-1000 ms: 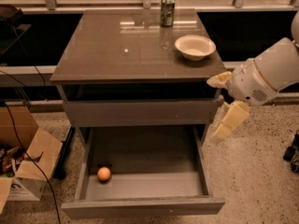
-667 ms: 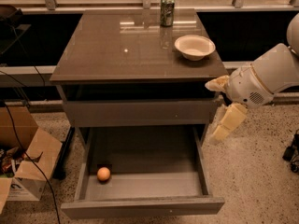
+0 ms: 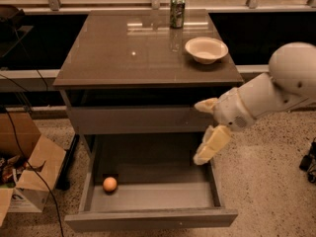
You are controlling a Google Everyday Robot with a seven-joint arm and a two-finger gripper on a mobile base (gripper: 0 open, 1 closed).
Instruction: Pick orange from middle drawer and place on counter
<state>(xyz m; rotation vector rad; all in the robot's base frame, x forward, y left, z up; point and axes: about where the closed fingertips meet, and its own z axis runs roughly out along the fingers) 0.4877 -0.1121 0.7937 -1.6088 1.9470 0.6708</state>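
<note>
The orange (image 3: 109, 184) lies on the floor of the open middle drawer (image 3: 163, 195), near its front left corner. The drawer is pulled far out below the counter (image 3: 123, 53). My gripper (image 3: 198, 132) hangs over the drawer's right side, above its right wall and just in front of the closed upper drawer front. It is open and empty, with one pale finger pointing left and the other angled down. The orange is well to the left of it and lower.
A white bowl (image 3: 206, 49) and a green can (image 3: 177, 12) stand on the counter's back right. An open cardboard box (image 3: 29, 177) and cables sit on the speckled floor to the drawer's left. A dark object (image 3: 308, 162) is at the right edge.
My gripper has moved left and down, from beside the cabinet's right edge to over the drawer's right side. The orange has not moved.
</note>
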